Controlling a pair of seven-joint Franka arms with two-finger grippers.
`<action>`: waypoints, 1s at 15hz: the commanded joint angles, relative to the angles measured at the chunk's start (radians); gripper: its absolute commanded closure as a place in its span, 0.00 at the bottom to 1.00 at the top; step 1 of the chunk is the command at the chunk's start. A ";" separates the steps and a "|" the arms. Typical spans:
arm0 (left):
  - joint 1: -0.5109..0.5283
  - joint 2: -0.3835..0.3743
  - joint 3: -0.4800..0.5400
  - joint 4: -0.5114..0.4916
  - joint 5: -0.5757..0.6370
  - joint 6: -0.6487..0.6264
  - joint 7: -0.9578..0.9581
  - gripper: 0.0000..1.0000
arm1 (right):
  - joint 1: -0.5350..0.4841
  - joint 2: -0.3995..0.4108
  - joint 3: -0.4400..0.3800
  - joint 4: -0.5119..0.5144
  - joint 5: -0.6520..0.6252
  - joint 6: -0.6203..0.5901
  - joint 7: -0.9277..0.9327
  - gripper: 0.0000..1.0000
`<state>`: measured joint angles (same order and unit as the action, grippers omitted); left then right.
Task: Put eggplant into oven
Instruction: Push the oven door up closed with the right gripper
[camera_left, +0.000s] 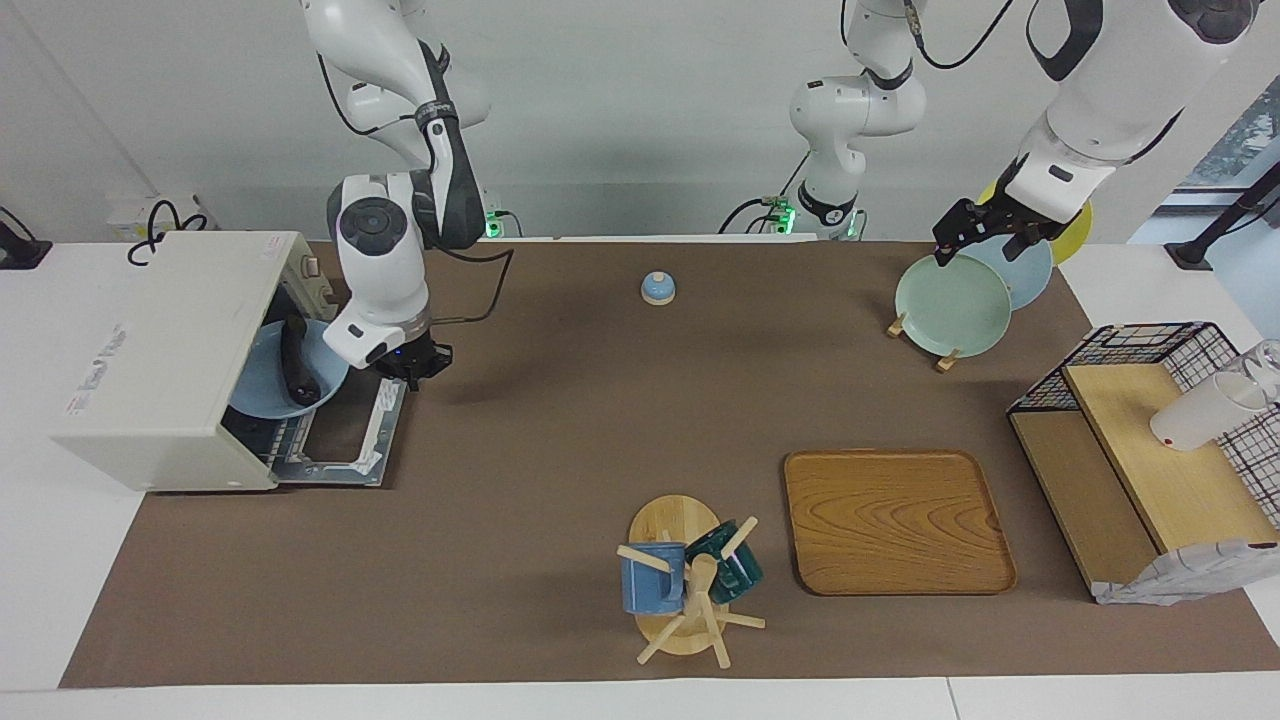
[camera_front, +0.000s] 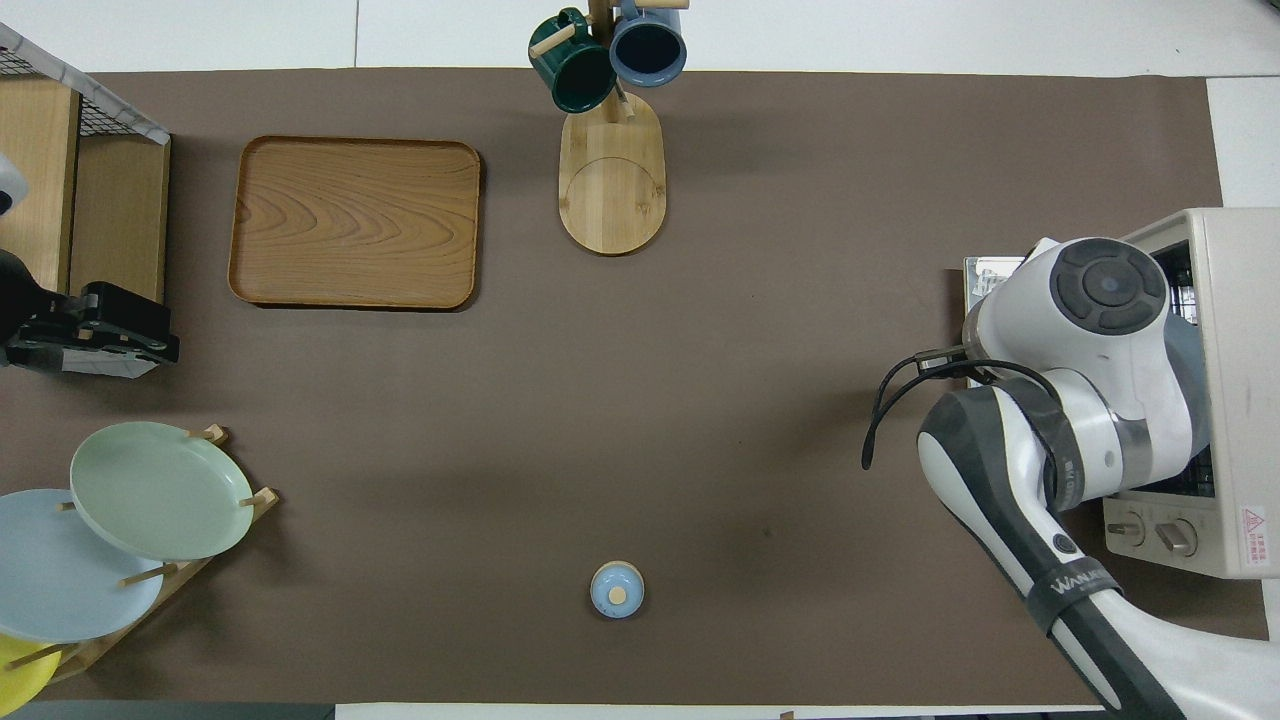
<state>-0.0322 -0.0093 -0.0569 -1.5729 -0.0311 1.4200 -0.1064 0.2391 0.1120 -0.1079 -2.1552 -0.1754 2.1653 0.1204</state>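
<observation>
The cream-white oven (camera_left: 160, 350) stands at the right arm's end of the table with its door (camera_left: 345, 450) dropped open. A light blue plate (camera_left: 262, 395) sits in the oven's mouth. The dark eggplant (camera_left: 293, 360) lies on it, touched by no gripper. My right gripper (camera_left: 412, 368) holds nothing and hangs over the door's edge nearest the robots, just outside the oven. In the overhead view my right arm hides this gripper, the plate and the eggplant; only the oven (camera_front: 1235, 300) shows. My left gripper (camera_left: 962, 236) waits high up between the shelf and the plate rack.
A plate rack with a green plate (camera_left: 952, 305) stands near the left arm's base. A small blue bell (camera_left: 657, 288), a wooden tray (camera_left: 895, 520), a mug tree (camera_left: 690, 585) and a wire-and-wood shelf (camera_left: 1150, 450) are also on the brown mat.
</observation>
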 joint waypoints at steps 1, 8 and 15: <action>0.005 -0.021 0.002 -0.022 -0.007 0.005 -0.006 0.00 | 0.000 0.047 -0.003 -0.006 0.013 0.037 0.013 1.00; 0.005 -0.021 0.002 -0.022 -0.007 0.005 -0.006 0.00 | -0.014 0.104 -0.006 -0.006 -0.160 0.051 0.048 1.00; 0.005 -0.021 0.002 -0.022 -0.007 0.005 -0.006 0.00 | -0.012 0.103 -0.003 0.095 -0.317 -0.106 -0.035 1.00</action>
<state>-0.0322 -0.0094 -0.0569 -1.5729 -0.0311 1.4200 -0.1064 0.2545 0.2193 -0.0954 -2.1449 -0.4224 2.1555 0.1519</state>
